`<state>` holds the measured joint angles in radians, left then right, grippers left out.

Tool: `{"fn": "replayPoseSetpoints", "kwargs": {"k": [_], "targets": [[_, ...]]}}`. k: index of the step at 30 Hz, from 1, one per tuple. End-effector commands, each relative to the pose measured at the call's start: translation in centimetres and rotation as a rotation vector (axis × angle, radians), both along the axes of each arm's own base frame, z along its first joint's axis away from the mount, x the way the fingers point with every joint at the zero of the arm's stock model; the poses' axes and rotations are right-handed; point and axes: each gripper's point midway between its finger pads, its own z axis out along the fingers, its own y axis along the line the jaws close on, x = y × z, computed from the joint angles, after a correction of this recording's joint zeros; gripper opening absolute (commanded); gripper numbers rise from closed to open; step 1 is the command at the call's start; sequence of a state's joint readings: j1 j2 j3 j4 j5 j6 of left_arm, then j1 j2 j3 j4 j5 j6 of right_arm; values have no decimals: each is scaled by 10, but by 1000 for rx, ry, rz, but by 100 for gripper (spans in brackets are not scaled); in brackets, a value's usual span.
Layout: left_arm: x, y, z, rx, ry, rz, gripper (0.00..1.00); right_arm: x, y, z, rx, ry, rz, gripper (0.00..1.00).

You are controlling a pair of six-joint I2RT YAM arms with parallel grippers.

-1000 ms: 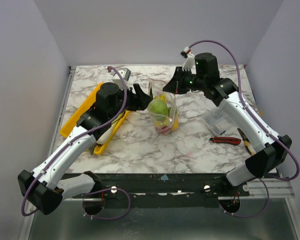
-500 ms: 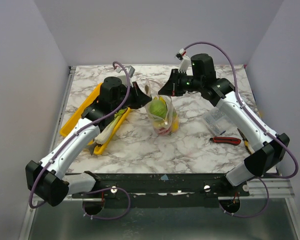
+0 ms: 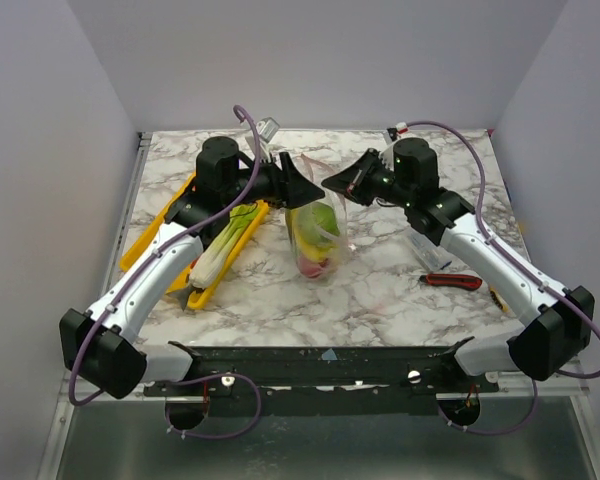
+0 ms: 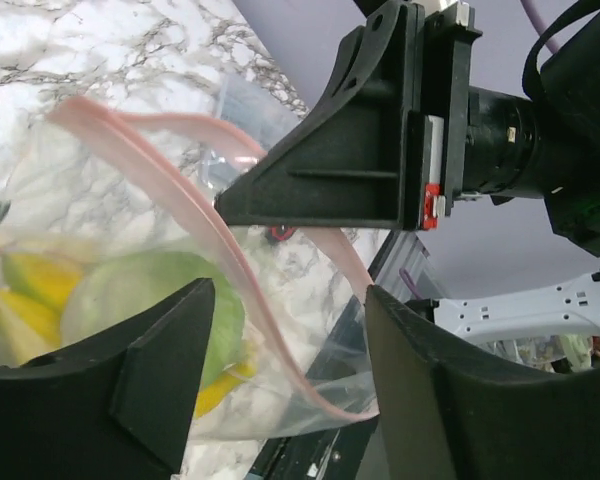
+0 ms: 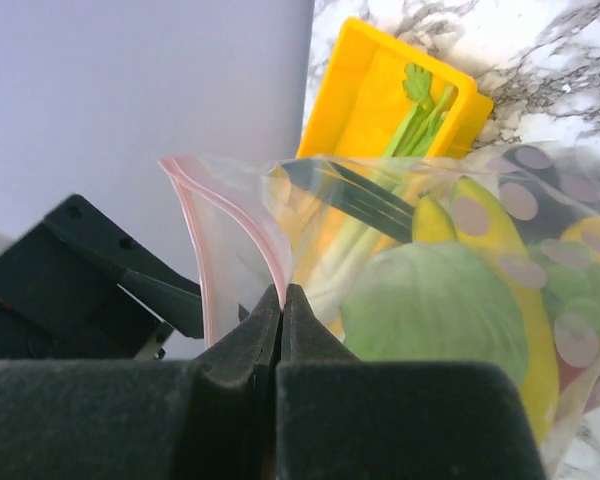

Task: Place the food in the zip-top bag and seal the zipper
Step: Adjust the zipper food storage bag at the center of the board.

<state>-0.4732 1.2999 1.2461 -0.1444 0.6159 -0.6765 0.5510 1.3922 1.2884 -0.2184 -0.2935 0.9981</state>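
1. The zip-top bag (image 3: pixel 318 238) sits at mid-bench, its belly towards the near edge. Whether its bottom rests on the bench (image 3: pixel 380 305) or hangs just above it I cannot tell.
2. Most of the food is already inside. A red piece (image 3: pixel 321 262) lies lowest, with a yellow piece (image 4: pixel 25 290) and a round pale green piece (image 5: pixel 435 315) above it.
3. Off to the right, well apart from the bag, a red-handled tool (image 3: pixel 452 281) lies on the bench and plays no part here.
4. To the left, a green stalk (image 3: pixel 220 250) lies in a yellow tray (image 3: pixel 145 240), not yet bagged.
5. Further back, at the bag's mouth, the zipper (image 4: pixel 170 190) is not closed. Its two pink lips stand apart in a loop.
6. The right gripper (image 5: pixel 281 295) is clamped tight partway along one pink lip, fingers pressed together with only the plastic between them, and it holds the mouth up.
7. The left gripper (image 4: pixel 290 290) faces it with its fingers spread wide. The pink strip runs through the gap, but nothing is held.
8. My reading is that the bag is still being filled, with both grippers at the mouth rather than at the tray.
9. To seal, the left gripper would have to close on both lips just beside the right gripper's pinch, then press along the full width while the right gripper keeps the strip taut.
10. If the stalk is meant to go in first, the left gripper must fetch it while the mouth is held open.
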Motion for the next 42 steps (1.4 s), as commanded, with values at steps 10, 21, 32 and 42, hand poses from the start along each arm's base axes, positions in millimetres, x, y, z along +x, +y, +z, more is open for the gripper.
{"fn": "replayPoseSetpoints", "kwargs": {"k": [10,21,32,42], "targets": [[-41,44,18,255,-373,231,72,33,-26,31,261,69,-356,1],[-52,21,-12,354,-420,412,73,46,-49,33,278,56,-510,1],[-25,-1,-14,412,-440,462,45,49,-49,20,268,94,-531,1],[-15,-8,-27,469,-411,462,9,48,-52,21,258,76,-533,1]]}}
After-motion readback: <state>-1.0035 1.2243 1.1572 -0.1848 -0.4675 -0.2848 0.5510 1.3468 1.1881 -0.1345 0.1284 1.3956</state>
